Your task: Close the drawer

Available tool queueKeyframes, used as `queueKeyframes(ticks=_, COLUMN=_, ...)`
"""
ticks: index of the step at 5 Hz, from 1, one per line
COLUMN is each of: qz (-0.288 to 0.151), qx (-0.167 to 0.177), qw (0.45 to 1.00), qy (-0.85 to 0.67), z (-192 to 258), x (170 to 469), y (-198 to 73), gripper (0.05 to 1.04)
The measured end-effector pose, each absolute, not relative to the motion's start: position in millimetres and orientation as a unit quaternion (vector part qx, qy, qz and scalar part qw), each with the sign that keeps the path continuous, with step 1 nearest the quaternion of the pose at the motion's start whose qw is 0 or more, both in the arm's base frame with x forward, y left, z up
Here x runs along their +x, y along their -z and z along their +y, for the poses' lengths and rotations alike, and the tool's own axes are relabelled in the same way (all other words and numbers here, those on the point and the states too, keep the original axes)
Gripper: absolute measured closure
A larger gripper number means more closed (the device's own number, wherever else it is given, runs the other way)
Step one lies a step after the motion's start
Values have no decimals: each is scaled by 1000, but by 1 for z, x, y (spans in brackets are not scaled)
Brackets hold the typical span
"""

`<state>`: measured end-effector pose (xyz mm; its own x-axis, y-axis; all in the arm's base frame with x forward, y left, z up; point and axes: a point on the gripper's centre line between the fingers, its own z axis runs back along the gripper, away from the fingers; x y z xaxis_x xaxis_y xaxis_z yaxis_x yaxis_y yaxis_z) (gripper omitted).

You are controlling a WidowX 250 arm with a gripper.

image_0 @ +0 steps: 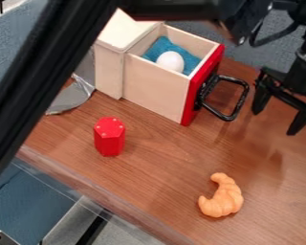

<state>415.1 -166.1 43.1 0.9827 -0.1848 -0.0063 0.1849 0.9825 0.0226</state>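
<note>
Drawer (156,88) stands pulled well out of its pale wooden cabinet (109,69), toward the right of the camera view, with the red front (189,109) and its black handle (239,103) turned toward the arm's side. So the closing itself looks wholly ahead: the front is well apart from the cabinet, and I would guess the whole push is left to do (how much of the drawer remains inside the cabinet, I cannot tell).

The hand (274,122) is at the right, beside the handle and not gripping it, its two fingers spread with nothing between them. As I judge it, what is called for next is steady pressure on the front or the handle, along the line of the drawer, until the front meets the cabinet; a push from one side could make it bind or turn the cabinet.

Inside the drawer a blue cloth (158,47) lies bunched, and a white egg (170,61) rests on it. The egg sits low enough, I think, to pass in, though it might roll if the shove is abrupt. On the worktop (149,184), outside the drawer, a red six-sided block (109,137) stands upright and a croissant (221,196) lies nearer the camera, both apart from its path.
</note>
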Motion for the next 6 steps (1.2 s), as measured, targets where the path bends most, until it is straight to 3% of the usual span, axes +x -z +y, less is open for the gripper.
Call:
queueKeyframes(ticks=2, qz=21, qx=24, qw=997, qy=69, z=-153, x=403, y=-17, gripper=84)
queueKeyframes(ticks=6, qz=17, qx=34, qw=999, qy=24, z=-109, x=401, y=-20, gripper=85)
